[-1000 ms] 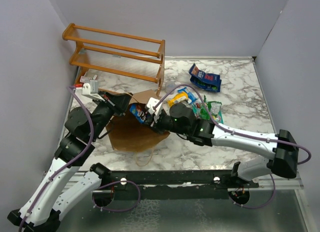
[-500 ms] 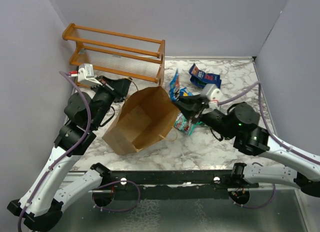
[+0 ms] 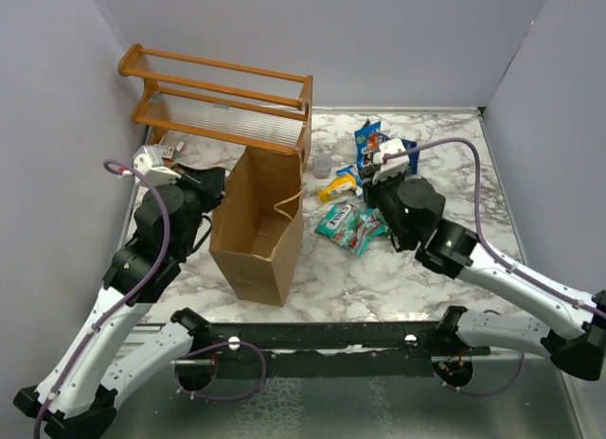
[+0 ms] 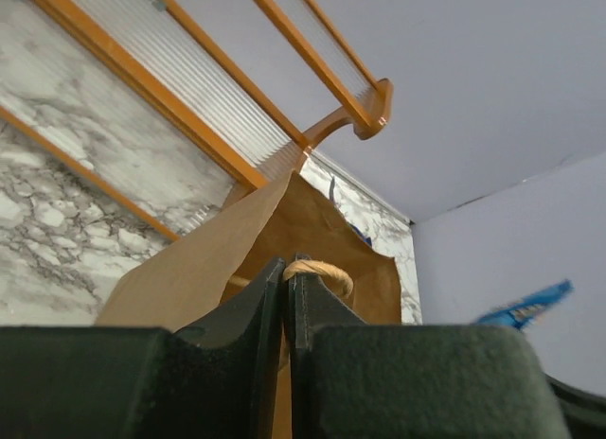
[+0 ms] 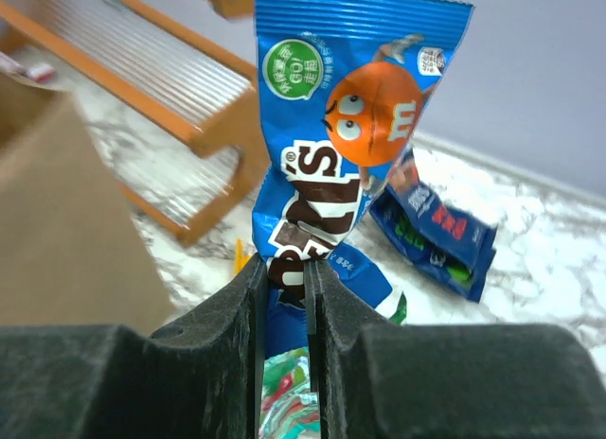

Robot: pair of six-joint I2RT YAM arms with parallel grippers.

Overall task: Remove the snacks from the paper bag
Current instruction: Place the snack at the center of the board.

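The brown paper bag (image 3: 258, 233) stands upright with its mouth open, left of the table's middle. My left gripper (image 3: 216, 181) is shut on the bag's twisted handle (image 4: 324, 272). My right gripper (image 3: 376, 157) is shut on a blue M&M's snack packet (image 5: 352, 108) and holds it upright above the table, right of the bag; the packet also shows in the top view (image 3: 369, 134). More snacks lie on the table: green packets (image 3: 350, 224), a yellow one (image 3: 338, 186) and dark blue ones (image 5: 437, 233). The bag's inside looks empty from above.
The orange wooden rack (image 3: 222, 103) stands at the back left, just behind the bag, and also shows in the right wrist view (image 5: 170, 75). A small clear cup (image 3: 322, 165) sits beside the rack's right post. Grey walls close in the left, back and right sides.
The bag went from being tilted to standing upright, held by my left gripper. My right gripper came out of the bag's mouth with the blue packet and moved right and back.
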